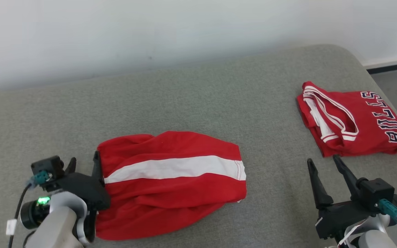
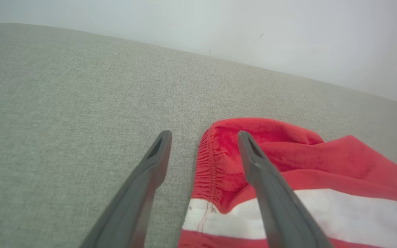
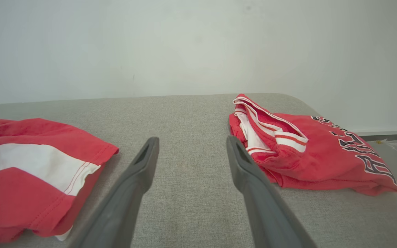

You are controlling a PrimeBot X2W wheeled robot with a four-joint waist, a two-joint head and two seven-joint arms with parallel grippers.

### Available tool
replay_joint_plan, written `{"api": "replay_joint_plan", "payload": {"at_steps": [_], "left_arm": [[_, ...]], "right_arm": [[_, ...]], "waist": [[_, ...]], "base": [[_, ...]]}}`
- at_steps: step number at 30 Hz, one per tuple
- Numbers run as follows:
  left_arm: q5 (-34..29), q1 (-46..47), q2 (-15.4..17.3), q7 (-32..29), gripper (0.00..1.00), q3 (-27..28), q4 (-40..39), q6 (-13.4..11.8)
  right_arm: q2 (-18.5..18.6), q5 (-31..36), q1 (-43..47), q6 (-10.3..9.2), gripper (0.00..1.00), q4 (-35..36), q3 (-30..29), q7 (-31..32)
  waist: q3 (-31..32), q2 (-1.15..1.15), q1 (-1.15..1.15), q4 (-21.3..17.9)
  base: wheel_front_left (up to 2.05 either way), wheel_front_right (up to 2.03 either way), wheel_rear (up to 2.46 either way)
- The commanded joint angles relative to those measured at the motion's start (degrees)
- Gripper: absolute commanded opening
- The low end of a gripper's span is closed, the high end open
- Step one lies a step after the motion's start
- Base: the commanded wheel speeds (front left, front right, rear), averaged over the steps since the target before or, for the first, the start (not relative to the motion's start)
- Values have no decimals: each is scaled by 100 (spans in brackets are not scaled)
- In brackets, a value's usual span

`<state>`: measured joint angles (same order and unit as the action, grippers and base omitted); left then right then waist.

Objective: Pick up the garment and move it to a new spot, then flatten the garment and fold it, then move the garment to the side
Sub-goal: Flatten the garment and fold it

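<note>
**Grey upholstered bed** [image 1: 198, 103], backed by a white wall [image 1: 150, 27] and rounded at the far right corner. Broad bare middle, presumably left free as working room for flattening and folding.

**Red shorts** [image 1: 171, 186] with a white stripe [image 1: 174, 167], taken here as the task's garment. Lying toward the near edge, left of the middle. Doubled over into a compact, slightly rumpled packet, with the elastic waistband [image 2: 210, 162] turned toward the left edge. Judged already folded, with only the move to the side left to do.

**Red jersey** [image 1: 353, 120] with dark lettering, folded, lying along the right edge near the far corner and well apart from the shorts. Probably a finished piece, set there to stay out of the way.

**Left pincer** [image 1: 84, 157], at the waistband end of the shorts. Fingers spread, nothing pinched. One finger above the waistband, the other above the bare bed, so straddling the garment's edge. A stance suited to closing on that edge for a lift or drag. Contact with the cloth not decidable.

**Right pincer** [image 1: 322, 160], toward the near right corner. Fingers spread and empty, short of the jersey's near edge and well apart from the shorts, touching neither. Apparently held clear, so leaving the left arm room to work.
</note>
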<state>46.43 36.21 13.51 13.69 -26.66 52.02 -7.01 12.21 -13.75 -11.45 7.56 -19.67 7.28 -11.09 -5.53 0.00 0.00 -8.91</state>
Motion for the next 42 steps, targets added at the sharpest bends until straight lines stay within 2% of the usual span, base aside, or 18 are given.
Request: {"api": "replay_joint_plan", "payload": {"at_steps": [1,3,6,8,12,17,24,33,42], "left_arm": [[-32,-167,8,78,100,19,-108,43],[-70,-369,8,128,100,116,-323,109],[-467,-916,87,154,100,567,-1355,191],[-819,-1356,66,149,100,871,-1993,193],[-1492,-2101,-9,152,100,1369,-3092,352],[-2141,-2927,-163,153,100,1806,-3874,593],[-2698,-3625,-311,152,100,2182,-4216,907],[-3019,-4092,-454,153,100,2372,-4260,1045],[-3169,-4182,-566,153,100,2528,-4260,1158]], "right_arm": [[55,27,68,-17,100,35,-37,15],[90,24,102,-17,100,62,-68,30],[159,24,168,-17,100,116,-113,72],[169,5,212,-16,100,136,-129,90],[140,-28,278,-16,100,183,-175,137],[32,-252,376,-16,100,179,-266,89],[5,-453,490,-17,100,72,-338,21],[16,-523,612,-17,100,-72,-353,-24],[-25,-524,679,-17,100,-161,-344,-59]], "waist": [[128,0,0,142],[211,0,0,226],[378,0,0,405],[457,0,0,486],[578,0,0,626],[723,0,0,730],[893,0,0,770],[1019,0,0,738],[1050,0,0,727]], "base": [[0,0,0],[0,0,0],[0,0,0],[0,0,0],[0,0,0],[0,0,0],[0,0,0],[0,0,0],[0,0,0]]}}
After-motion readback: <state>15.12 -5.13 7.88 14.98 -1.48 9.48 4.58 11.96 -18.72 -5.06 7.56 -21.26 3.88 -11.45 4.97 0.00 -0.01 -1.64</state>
